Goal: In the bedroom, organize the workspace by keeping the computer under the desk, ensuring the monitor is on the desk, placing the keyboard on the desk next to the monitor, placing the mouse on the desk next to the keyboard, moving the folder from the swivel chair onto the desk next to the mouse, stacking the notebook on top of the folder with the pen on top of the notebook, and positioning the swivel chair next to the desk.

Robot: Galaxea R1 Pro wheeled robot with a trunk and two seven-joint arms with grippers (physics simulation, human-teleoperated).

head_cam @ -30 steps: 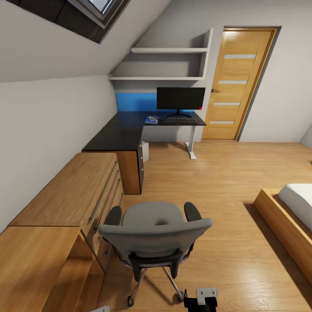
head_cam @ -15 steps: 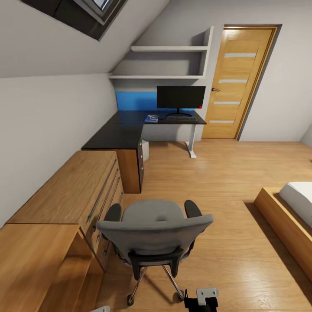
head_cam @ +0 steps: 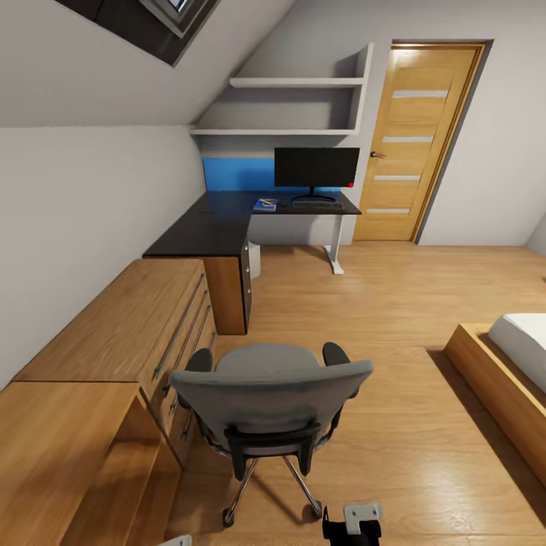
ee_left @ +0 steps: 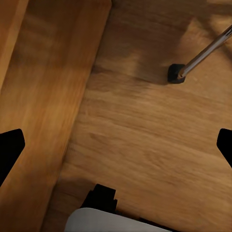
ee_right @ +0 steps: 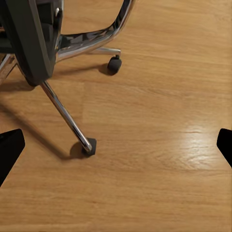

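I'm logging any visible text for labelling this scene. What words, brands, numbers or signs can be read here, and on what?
None can be read.
The monitor has a small red mark at its lower corner, too small to read.
The keyboard on the desk is too small to show lettering.
The door bears no sign.

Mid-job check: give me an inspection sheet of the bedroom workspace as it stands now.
Surface: desk, glossy black top, mostly bare.
Job's things: monitor upright on desk; keyboard in front of it; folder lying left of keyboard; swivel chair on floor beside dresser, apart from desk.
Clutter: nothing seen.
Grippers: left gripper and right gripper open, empty, over floor.
Cables: nothing seen.
Surroundings: door shut, shelves, bed.
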